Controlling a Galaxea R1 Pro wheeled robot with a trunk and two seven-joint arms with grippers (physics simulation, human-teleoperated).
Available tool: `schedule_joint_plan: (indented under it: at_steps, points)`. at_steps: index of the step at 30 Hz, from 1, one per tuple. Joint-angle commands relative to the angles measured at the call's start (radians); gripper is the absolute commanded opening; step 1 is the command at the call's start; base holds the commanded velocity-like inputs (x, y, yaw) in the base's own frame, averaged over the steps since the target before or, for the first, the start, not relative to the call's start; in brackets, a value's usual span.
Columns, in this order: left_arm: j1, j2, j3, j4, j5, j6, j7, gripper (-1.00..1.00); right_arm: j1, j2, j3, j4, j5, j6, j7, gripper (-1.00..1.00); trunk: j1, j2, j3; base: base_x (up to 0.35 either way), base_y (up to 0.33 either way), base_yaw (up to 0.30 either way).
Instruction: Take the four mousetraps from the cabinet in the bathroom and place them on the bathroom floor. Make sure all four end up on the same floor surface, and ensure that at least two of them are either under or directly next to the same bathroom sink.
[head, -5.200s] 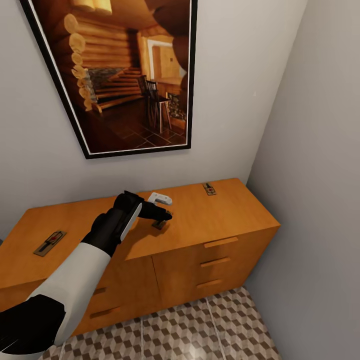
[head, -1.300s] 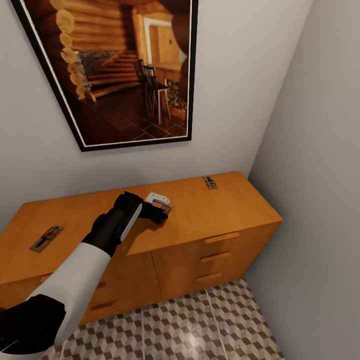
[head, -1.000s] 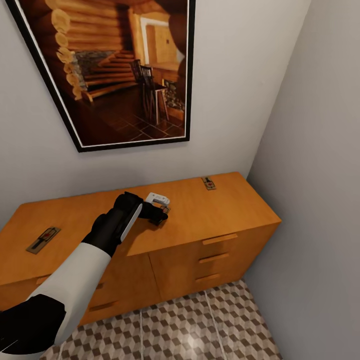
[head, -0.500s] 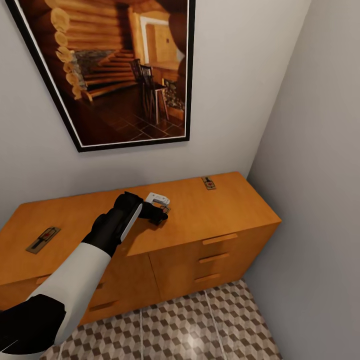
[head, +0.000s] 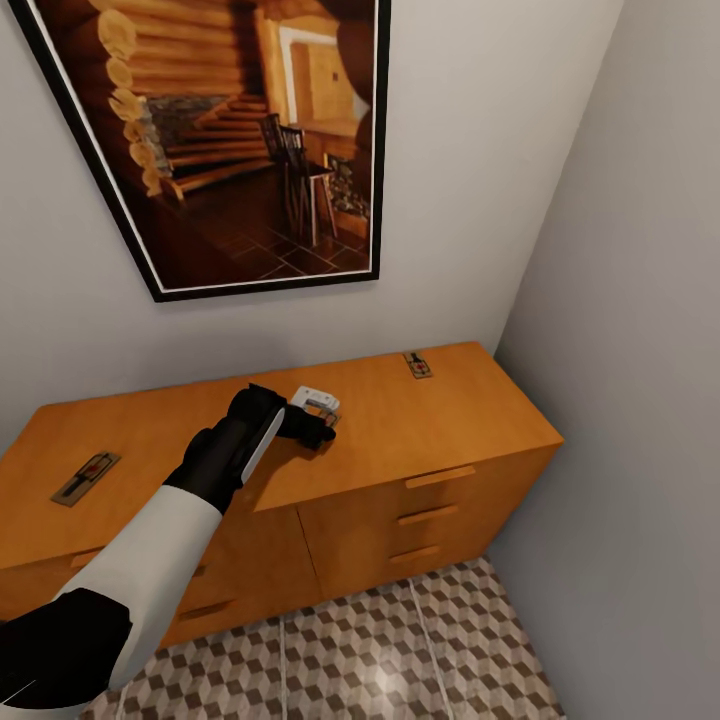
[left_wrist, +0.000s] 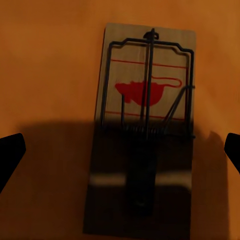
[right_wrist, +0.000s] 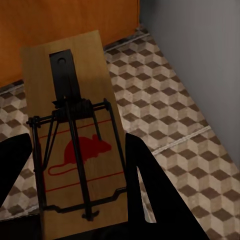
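Cabinet: orange-brown sideboard with slim bar handles on its drawers, standing against the grey wall in the room corner, under a framed picture of a log-cabin interior.
Floor: cube-patterned tiles in brown, beige and white, visible in front of the cabinet and again in the right wrist view.
Left gripper: low over the middle of the cabinet top, at the end of the black-and-white left arm; in the left wrist view its two dark fingertips sit far apart at the frame edges, so the fingers are spread wide, holding nothing.
Mousetrap under left gripper: flat on the cabinet top between the spread fingertips and apart from both; tan board, red mouse print, dark wire bar; its near half lies in the gripper's shadow.
Mousetrap at the far right: flat on the cabinet top near the wall, well apart from the left gripper.
Mousetrap at the left end: flat on the cabinet top near its front edge.
Right gripper: fingers closed onto a fourth mousetrap, which is held above the tiled floor beside the cabinet front, its red mouse print facing the camera.
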Motion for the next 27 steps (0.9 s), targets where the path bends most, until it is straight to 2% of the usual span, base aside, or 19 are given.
schedule_joint_plan:
  at_steps: [1, 27]
  points:
    - [-0.001, 0.000, 0.000, 0.001, -0.002, 0.004, -0.002, 1.00, 0.000, 0.000, 0.007, 0.000, -0.011, -0.002, 0.005, -1.00, 0.000, -0.001, -0.001, 0.000, 0.000, 0.000]
    - [-0.001, 0.000, 0.000, 0.011, -0.002, 0.004, -0.002, 1.00, 0.000, 0.000, 0.007, 0.000, -0.011, -0.002, 0.005, -1.00, 0.000, -0.001, -0.001, 0.000, 0.000, 0.000]
